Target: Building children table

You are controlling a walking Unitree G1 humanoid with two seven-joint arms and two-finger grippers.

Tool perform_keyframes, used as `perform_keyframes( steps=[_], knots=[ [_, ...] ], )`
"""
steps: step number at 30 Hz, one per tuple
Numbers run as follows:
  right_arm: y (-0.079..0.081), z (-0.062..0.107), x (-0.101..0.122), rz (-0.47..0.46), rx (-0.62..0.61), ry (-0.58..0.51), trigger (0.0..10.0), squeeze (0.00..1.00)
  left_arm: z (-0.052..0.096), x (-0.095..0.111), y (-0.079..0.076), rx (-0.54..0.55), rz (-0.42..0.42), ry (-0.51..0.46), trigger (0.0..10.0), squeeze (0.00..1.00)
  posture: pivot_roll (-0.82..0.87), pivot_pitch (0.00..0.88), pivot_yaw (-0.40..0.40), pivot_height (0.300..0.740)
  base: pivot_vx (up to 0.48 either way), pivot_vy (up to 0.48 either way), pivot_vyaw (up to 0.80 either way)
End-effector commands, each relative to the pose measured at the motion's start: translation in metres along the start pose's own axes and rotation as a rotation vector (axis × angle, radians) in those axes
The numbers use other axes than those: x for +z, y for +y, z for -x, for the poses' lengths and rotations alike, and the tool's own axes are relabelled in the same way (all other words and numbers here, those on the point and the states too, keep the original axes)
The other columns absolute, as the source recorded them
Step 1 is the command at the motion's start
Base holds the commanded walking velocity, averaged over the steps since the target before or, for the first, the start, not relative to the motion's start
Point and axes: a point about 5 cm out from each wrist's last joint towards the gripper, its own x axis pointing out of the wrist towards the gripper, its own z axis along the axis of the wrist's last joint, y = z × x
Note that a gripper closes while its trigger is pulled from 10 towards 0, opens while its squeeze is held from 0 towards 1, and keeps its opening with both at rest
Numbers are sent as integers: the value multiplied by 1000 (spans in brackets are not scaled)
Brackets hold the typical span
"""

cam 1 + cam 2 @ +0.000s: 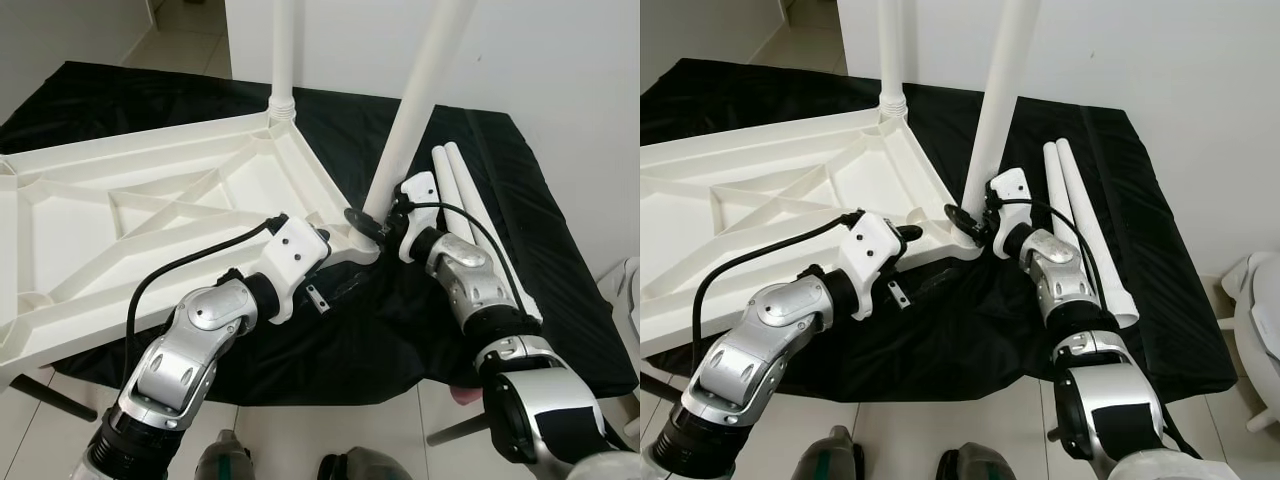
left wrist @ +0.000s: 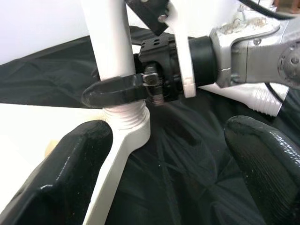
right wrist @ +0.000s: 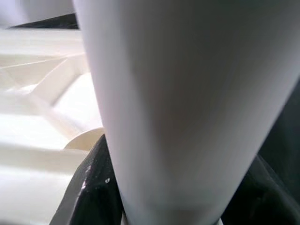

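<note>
A white tabletop (image 1: 90, 170) lies upside down on a black cloth (image 1: 400, 330). One white leg (image 1: 283, 60) stands screwed into its far corner. A second leg (image 1: 418, 100) stands tilted in the near right corner socket (image 2: 126, 124). My right gripper (image 1: 368, 222) is shut on this leg just above the socket, one finger (image 2: 115, 91) wrapped across it. My left gripper (image 2: 166, 173) is open at the same corner, its fingers (image 2: 70, 173) spread on either side below the socket.
Two loose white legs (image 1: 470, 215) lie side by side on the cloth to the right. The cloth-covered surface ends at the near edge, with tiled floor (image 1: 330, 430) below. A white wall (image 1: 560, 60) stands behind and a white object (image 1: 628, 290) at the far right.
</note>
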Motion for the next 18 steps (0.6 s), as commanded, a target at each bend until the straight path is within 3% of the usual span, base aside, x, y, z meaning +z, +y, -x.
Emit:
perform_keyframes(
  steps=[1,6,9,10,12,13,15,18],
  knots=[
    [-10,7,-8,-34,-110,39,10000,0,0,-2,-2,2,17,-3,10000,0,42,0,-74,740,0,0,0],
    [-5,9,-3,-91,-264,7,10000,0,-1,-3,-3,-2,22,-3,10000,0,38,0,-76,740,0,0,0],
    [-1,12,-2,-78,-341,1,10000,0,0,-3,-3,-1,23,-3,10000,0,37,0,-75,740,0,0,0],
    [4,15,-2,-50,-418,-1,10000,0,0,-3,-3,1,23,-3,10000,0,37,0,-75,740,0,0,0],
    [4,15,-2,-50,-418,-1,10000,0,0,-3,-3,1,23,-3,10000,0,37,0,-75,740,0,0,0],
    [8,21,-1,-41,-504,-11,10000,0,0,-3,-3,2,24,-4,10000,0,37,0,-75,740,0,0,0],
    [8,21,-1,-41,-504,-11,10000,0,0,-3,-3,2,24,-4,10000,0,37,0,-75,740,0,0,0],
    [16,29,-3,-46,-611,-2,10000,0,0,-3,-3,4,25,-5,10000,0,40,0,-78,740,0,0,0]
  ],
)
